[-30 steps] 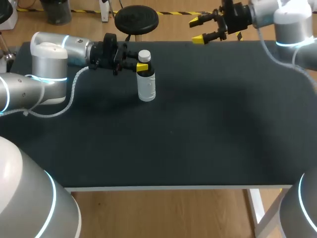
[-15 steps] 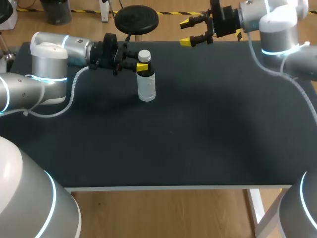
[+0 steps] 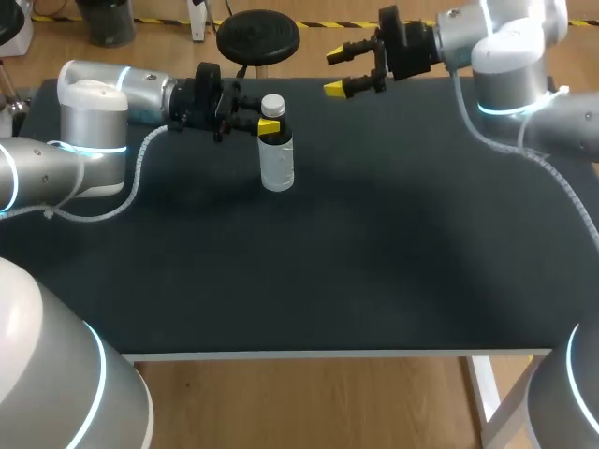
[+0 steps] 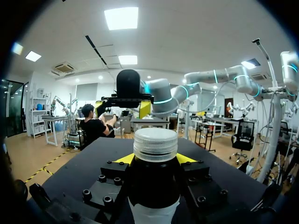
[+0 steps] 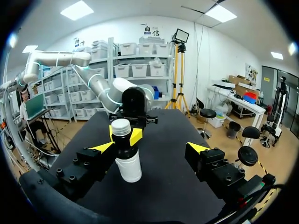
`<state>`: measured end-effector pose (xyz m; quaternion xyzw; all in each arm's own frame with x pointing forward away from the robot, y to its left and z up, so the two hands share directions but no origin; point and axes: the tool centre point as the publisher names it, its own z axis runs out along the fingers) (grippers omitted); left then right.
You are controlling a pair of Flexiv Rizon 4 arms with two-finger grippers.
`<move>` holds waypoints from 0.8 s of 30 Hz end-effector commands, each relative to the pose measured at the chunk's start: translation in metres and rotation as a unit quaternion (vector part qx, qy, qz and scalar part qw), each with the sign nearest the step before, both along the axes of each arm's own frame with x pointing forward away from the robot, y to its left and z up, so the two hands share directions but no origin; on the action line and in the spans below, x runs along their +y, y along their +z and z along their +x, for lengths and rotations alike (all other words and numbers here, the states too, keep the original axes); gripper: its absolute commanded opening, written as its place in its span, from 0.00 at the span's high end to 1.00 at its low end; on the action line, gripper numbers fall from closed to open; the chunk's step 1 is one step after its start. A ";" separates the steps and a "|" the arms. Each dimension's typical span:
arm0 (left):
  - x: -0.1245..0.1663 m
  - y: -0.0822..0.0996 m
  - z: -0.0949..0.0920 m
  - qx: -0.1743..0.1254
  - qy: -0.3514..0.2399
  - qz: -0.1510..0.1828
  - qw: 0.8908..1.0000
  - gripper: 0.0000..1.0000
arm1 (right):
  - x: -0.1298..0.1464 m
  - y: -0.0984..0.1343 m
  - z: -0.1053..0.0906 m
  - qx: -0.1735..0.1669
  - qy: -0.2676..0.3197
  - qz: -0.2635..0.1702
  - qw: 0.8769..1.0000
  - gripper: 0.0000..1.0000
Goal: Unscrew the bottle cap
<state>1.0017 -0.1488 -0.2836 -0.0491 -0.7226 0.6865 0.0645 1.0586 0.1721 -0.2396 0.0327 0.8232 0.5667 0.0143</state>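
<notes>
A small bottle (image 3: 277,161) with a pale body, dark neck and white ribbed cap (image 3: 272,103) stands upright at the table's far left of centre. My left gripper (image 3: 266,124) comes in level from the left and is shut on the dark neck just under the cap. In the left wrist view the bottle (image 4: 154,186) fills the gap between the fingers, with the cap (image 4: 155,142) above them. My right gripper (image 3: 339,71) hovers open and empty over the far edge, to the right of the bottle. In the right wrist view the bottle (image 5: 127,161) stands ahead of the open gripper (image 5: 152,148), nearer one finger.
The black table (image 3: 374,243) holds nothing else. Its front edge and the wide near half lie free of either arm.
My right arm has swung leftward along the far edge, bringing its open gripper closer to the bottle. The left gripper and the bottle have stayed put.
</notes>
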 end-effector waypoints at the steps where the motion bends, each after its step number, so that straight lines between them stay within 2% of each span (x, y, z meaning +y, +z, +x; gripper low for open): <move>1: 0.000 -0.001 0.001 0.000 -0.001 -0.001 1.000 1.00 | -0.001 0.001 0.003 0.002 0.004 -0.002 1.000 0.00; 13: 0.000 -0.001 0.001 0.000 -0.001 -0.001 1.000 1.00 | -0.001 0.001 0.003 0.002 0.004 -0.002 1.000 0.00; 17: 0.000 -0.001 0.001 0.000 -0.001 -0.001 1.000 1.00 | 0.008 -0.008 0.009 0.001 0.020 0.014 1.000 0.00; 24: 0.000 -0.001 0.001 0.000 -0.001 -0.001 1.000 1.00 | 0.022 -0.020 0.005 0.004 0.025 0.025 0.999 0.00</move>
